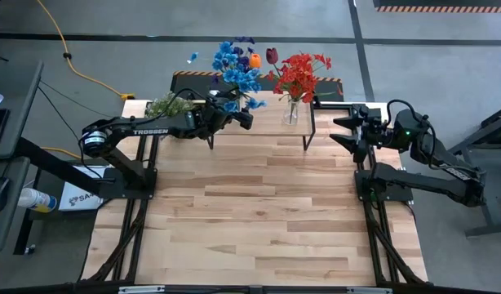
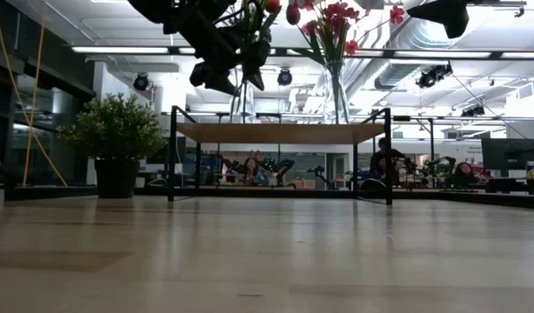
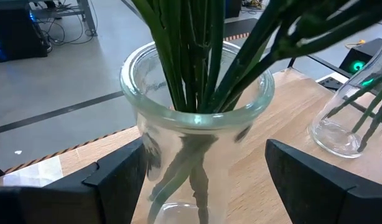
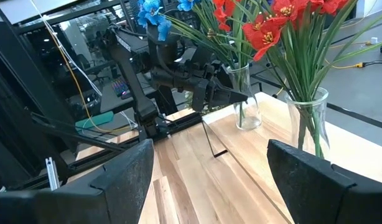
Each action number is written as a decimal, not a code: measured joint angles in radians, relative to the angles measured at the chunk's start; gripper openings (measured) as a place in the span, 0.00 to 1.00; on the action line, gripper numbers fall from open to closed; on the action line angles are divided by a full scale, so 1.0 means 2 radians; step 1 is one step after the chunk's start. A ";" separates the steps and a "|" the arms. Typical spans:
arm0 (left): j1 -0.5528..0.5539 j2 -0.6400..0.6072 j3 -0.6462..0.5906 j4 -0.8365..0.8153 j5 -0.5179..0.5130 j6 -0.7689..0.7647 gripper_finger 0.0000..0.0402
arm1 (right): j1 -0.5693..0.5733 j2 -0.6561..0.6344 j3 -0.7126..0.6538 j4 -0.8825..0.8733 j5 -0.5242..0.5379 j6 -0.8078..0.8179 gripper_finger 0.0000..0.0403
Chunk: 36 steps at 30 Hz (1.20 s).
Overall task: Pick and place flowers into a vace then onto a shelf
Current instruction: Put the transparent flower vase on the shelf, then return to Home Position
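Flowers in glass vase, between open left hand fingers

White "TROSSEN" lettering — on the left arm — nothing else legible

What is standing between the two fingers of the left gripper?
In the left wrist view, a glass vase holding green flower stems stands between the left gripper's open fingers.

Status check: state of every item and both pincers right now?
Clear glass vase with blue flowers: upright on shelf, between open left pincer fingers.
Clear glass vase with red flowers: upright on shelf.
Light wood shelf: holding both vases.
Left pincer: open.
Right pincer: open, empty.
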 joint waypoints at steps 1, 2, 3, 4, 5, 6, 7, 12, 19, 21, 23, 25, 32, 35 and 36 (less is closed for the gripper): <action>0.000 0.000 0.000 0.000 0.000 0.000 0.88 | 0.000 0.000 0.000 0.000 0.000 0.000 0.75; 0.000 0.000 0.000 0.000 0.000 0.000 0.88 | 0.000 0.000 0.000 0.000 0.000 0.000 0.75; 0.000 0.000 0.000 -0.001 0.000 0.000 0.88 | 0.000 0.000 0.000 0.000 0.000 0.000 0.75; 0.000 0.000 0.000 -0.002 0.000 0.000 0.88 | 0.000 0.000 0.000 0.000 0.000 0.000 0.75; 0.000 0.000 0.000 -0.004 0.000 0.000 0.88 | 0.000 0.000 0.000 0.000 0.000 0.000 0.75; 0.000 0.000 0.000 -0.008 0.000 0.000 0.88 | 0.000 0.000 0.000 0.000 0.000 0.000 0.75; 0.000 0.000 0.000 -0.011 0.000 0.000 0.88 | 0.000 0.000 0.000 0.000 0.000 0.000 0.75; 0.000 0.000 0.000 -0.012 0.000 0.001 0.88 | 0.000 0.000 0.000 0.000 0.000 0.000 0.75; 0.001 -0.004 0.000 -0.013 -0.003 0.002 0.90 | 0.000 0.000 0.000 0.000 -0.001 0.000 0.75; 0.001 -0.007 0.001 -0.008 -0.006 0.003 0.94 | 0.000 0.000 0.000 0.000 -0.001 0.000 0.75; 0.001 -0.013 0.001 -0.018 -0.013 0.005 0.98 | 0.000 0.000 0.000 0.000 -0.001 0.000 0.75; 0.001 -0.018 0.001 -0.021 -0.017 0.006 0.98 | 0.000 0.000 0.000 0.000 -0.001 0.000 0.75; 0.001 -0.044 0.001 -0.059 -0.023 0.004 0.94 | 0.000 0.000 0.000 0.000 -0.002 0.000 0.75; 0.001 -0.054 0.001 -0.072 -0.024 0.004 0.96 | 0.000 0.000 0.000 0.000 -0.002 0.000 0.75; 0.001 -0.058 0.001 -0.077 -0.025 0.004 0.97 | 0.000 0.000 0.000 0.000 -0.002 0.000 0.75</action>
